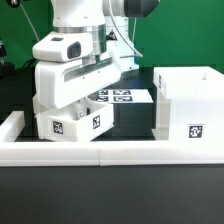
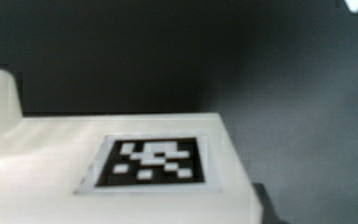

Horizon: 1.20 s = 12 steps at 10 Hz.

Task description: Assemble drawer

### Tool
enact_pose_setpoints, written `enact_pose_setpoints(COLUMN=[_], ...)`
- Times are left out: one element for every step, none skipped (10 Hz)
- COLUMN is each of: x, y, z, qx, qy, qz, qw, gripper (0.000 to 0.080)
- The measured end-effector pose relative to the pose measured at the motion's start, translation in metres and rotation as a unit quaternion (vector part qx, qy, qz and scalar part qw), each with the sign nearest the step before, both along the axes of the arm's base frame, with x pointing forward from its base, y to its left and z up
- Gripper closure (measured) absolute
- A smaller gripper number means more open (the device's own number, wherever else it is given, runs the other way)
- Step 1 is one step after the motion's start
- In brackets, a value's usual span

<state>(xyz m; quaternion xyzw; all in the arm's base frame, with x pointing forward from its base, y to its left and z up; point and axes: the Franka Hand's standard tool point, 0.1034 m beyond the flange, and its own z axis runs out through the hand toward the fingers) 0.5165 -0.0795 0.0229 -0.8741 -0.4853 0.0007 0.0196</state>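
The black table point(image 1: 130, 122) carries box shell point(image 1: 190, 110), marker board point(image 1: 125, 97) (tagged) and rail point(image 1: 130, 153).

One robot arm point(image 1: 82, 18), two sure drawer parts and several black-and-white square tags are counted.

Two drawer parts are made out for certain in the exterior view: one piece under the arm point(image 1: 70, 100) and one open box point(image 1: 185, 100). One further white block point(image 1: 132, 120) is seen at the far left, but its kind cannot be told. A first tag point(image 1: 57, 127) and a second tag point(image 1: 97, 122) are counted on the piece under the arm, and a third and a fourth tag point(image 1: 194, 130) on the open box. One marker board point(image 1: 120, 97) is seen; its tags are partly hidden and cannot be counted exactly. One long low white rail point(image 1: 120, 152) is counted. In the wrist view, a single tag point(image 2: 153, 162) is shown.
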Motion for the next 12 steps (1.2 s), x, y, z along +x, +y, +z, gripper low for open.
enact_pose_setpoints(x=[0.000, -0.001, 0.000, 0.000, 0.001, 0.001, 0.000, 0.000, 0.000, 0.000, 0.001, 0.002], y=[-0.001, -0.002, -0.001, 0.001, 0.003, 0.004, 0.002, 0.001, 0.000, 0.002, 0.006, 0.010], z=[0.000, 0.000, 0.000, 0.000, 0.000, 0.000, 0.000, 0.000, 0.000, 0.000, 0.000, 0.000], qx=[-0.001, -0.003, -0.006, -0.011, -0.016, -0.018, -0.020, -0.020, -0.020, -0.020, -0.020, -0.018], qy=[0.000, -0.001, 0.000, 0.000, 0.002, 0.003, 0.004, 0.004, 0.005, 0.005, 0.004, 0.004], qz=[0.020, 0.062, 0.103, 0.150, 0.190, 0.201, 0.231, 0.242, 0.240, 0.237, 0.237, 0.234], qw=[1.000, 0.998, 0.995, 0.989, 0.982, 0.979, 0.973, 0.970, 0.971, 0.971, 0.971, 0.972], gripper=[0.0757, 0.0757, 0.0757, 0.0757, 0.0757, 0.0757, 0.0757, 0.0757, 0.0757, 0.0757, 0.0757, 0.0757])
